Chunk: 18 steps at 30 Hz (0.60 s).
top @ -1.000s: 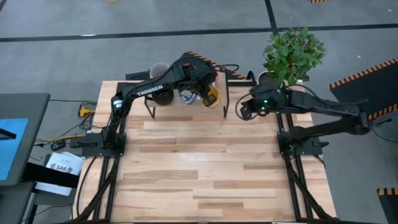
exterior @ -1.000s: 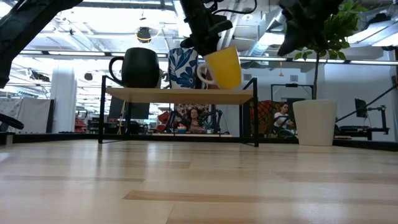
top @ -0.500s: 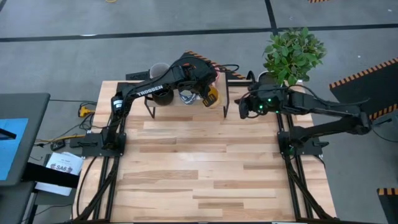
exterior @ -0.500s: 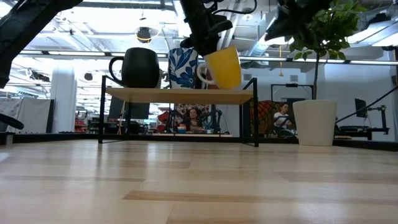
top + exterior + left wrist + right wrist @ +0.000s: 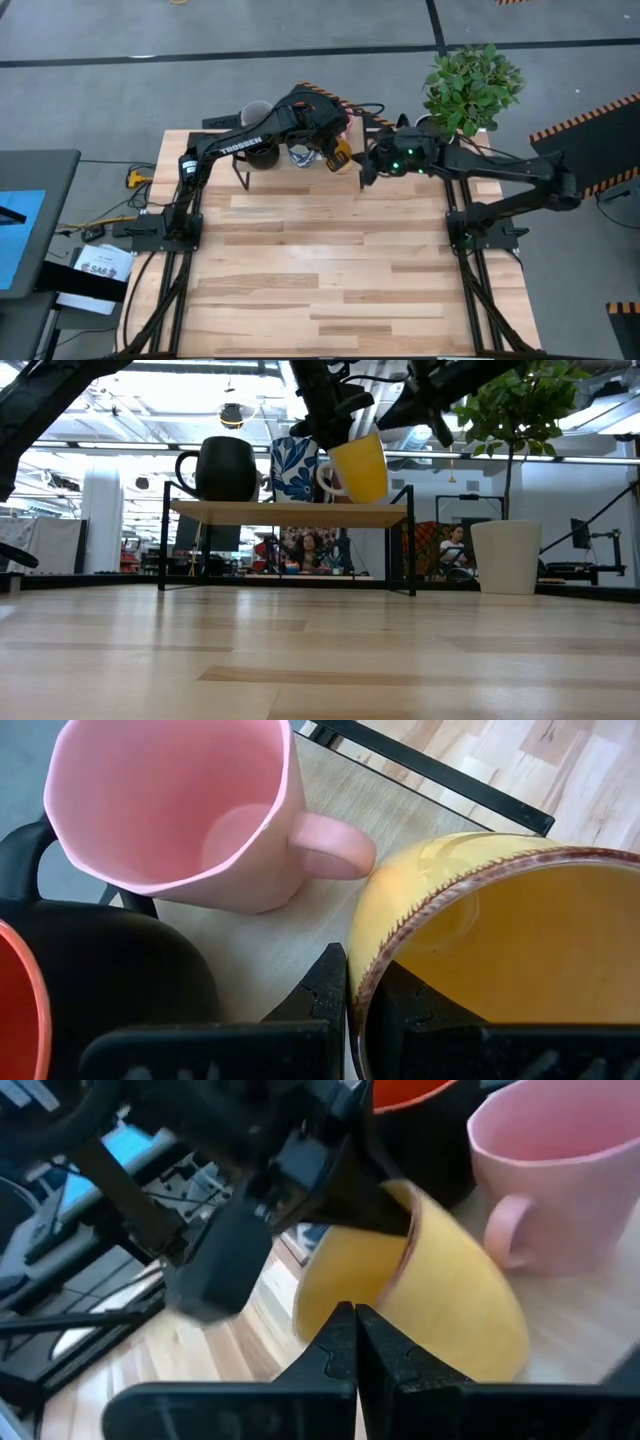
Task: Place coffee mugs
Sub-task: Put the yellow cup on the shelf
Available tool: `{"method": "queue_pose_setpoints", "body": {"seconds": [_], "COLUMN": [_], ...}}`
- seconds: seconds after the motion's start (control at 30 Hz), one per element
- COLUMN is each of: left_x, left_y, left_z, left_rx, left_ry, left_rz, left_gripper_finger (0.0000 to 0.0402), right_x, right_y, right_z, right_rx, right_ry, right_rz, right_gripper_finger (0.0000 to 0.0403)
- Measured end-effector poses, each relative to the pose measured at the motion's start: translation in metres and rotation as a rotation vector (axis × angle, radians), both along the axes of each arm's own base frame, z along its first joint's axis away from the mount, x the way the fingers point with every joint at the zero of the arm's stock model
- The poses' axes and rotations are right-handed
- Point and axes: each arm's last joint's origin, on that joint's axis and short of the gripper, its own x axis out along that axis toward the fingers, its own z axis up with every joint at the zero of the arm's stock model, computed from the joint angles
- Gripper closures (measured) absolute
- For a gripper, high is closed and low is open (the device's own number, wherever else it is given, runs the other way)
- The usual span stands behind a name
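Left gripper point(image 5: 335, 152) was clamped on the rim of the yellow-orange mug point(image 5: 343, 154), one finger inside the cup and one outside as the left wrist view showed; mug tilted, its lower edge at the right end of the small shelf point(image 5: 290, 513) standing at the far edge of the surface point(image 5: 330, 260). No change in that pose over the last second: mug and left arm sat the same in both the overhead and low views.

What changed: right gripper point(image 5: 366, 176) swung in from beside the potted plant point(image 5: 470, 85), travelling leftward toward the shelf, and was now just beside the yellow-orange mug on its right side. In the right wrist view its fingers point(image 5: 335, 1342) were pressed together with nothing between them, and the mug point(image 5: 420, 1295) lay directly ahead of them.

Around the left gripper: pink mug point(image 5: 190, 815) just ahead of it on the shelf, its handle touching or almost touching the yellow-orange mug; black mug point(image 5: 225, 468) with a red-orange inside point(image 5: 20, 1010) off to its side; blue-patterned mug point(image 5: 295, 468) just left of the held one in the low view.

Judgement: the yellow-orange mug was not yet set flat. The right arm's approach looked like a steadying or nudging assist for seating it, with a risk of knocking the pink mug
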Motion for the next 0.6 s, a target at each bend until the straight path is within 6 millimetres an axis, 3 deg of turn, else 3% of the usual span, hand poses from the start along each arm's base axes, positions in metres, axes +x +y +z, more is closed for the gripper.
{"method": "queue_pose_setpoints", "body": {"seconds": [0.37, 0.6], "left_x": [0.001, 0.004], "left_y": [0.000, 0.001], "left_z": [0.000, 0.001], "left_rx": [0.002, 0.013], "left_ry": [-0.013, -0.034], "left_rz": [0.004, -0.004], "left_gripper_finger": [0.0400, 0.0368], "right_x": [0.011, 0.008], "right_y": [-0.015, -0.021], "right_z": [-0.007, -0.007], "right_rx": [0.016, 0.009], "right_ry": [-0.029, -0.022], "right_rz": [0.029, 0.008], "right_gripper_finger": [0.0385, 0.0385]}}
